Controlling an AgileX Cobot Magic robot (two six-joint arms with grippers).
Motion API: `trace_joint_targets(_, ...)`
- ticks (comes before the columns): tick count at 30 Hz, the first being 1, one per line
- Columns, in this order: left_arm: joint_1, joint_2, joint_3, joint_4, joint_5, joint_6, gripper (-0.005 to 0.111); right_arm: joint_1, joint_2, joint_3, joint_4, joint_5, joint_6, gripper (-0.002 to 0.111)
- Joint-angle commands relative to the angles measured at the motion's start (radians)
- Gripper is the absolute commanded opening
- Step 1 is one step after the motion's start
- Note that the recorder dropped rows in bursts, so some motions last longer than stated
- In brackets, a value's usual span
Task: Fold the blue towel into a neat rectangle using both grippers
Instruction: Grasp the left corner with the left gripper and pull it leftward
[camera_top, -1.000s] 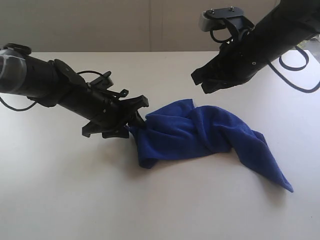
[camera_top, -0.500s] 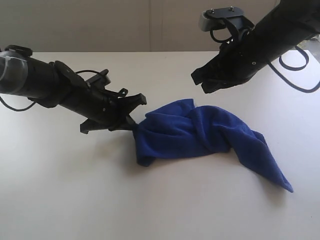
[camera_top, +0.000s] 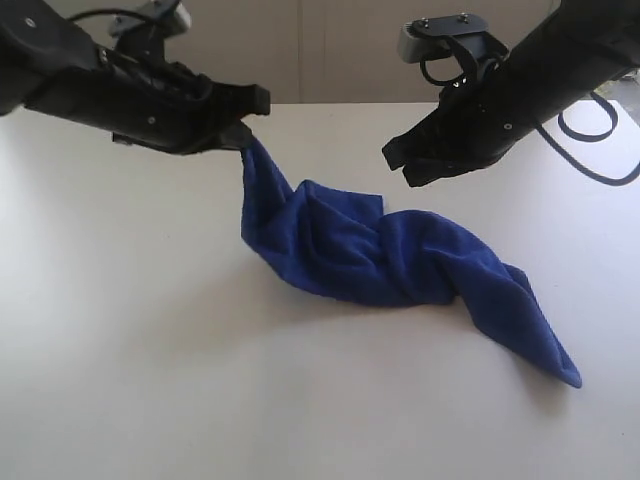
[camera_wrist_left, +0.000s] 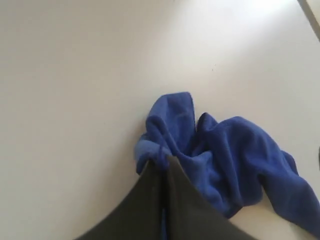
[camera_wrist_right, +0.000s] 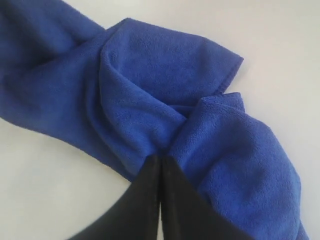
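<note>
Blue towel (camera_top: 400, 265) now hangs by one end from the left hand (camera_top: 246, 128), which has clenched on it and risen clear of the desk (camera_top: 150, 350), while the rest trails below the empty, clenched right hand (camera_top: 402, 166): one end secured, folding seemingly not begun.

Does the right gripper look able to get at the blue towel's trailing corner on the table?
Probably yes: the right gripper hovers above the blue towel, and nothing stands between it and the trailing corner. Its jaws are shut, so they must open first.
</note>
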Motion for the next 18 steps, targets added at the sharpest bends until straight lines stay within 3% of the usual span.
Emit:
trace_joint_targets(1, 0.046, -0.125, -0.001, 0.106, 0.062, -0.003, 0.000, -0.009, 0.001, 0.004, -0.001, 0.001, -0.001, 0.000)
trace_joint_targets(6, 0.145, -0.140, 0.018, 0.160, 0.238, -0.010, 0.000, -0.009, 0.001, 0.004, -0.001, 0.025, -0.001, 0.000)
trace_joint_targets(11, 0.215, -0.142, 0.115, 0.408, 0.289, -0.196, 0.000, -0.009, 0.001, 0.004, -0.001, 0.056, -0.001, 0.000)
trace_joint_targets(16, 0.226, -0.142, 0.197, 0.655, 0.292, -0.367, 0.000, -0.009, 0.001, 0.004, -0.009, 0.077, 0.001, 0.000)
trace_joint_targets(18, 0.226, -0.142, 0.225, 0.818, 0.321, -0.508, 0.000, -0.009, 0.001, 0.004, -0.056, 0.082, 0.029, 0.000)
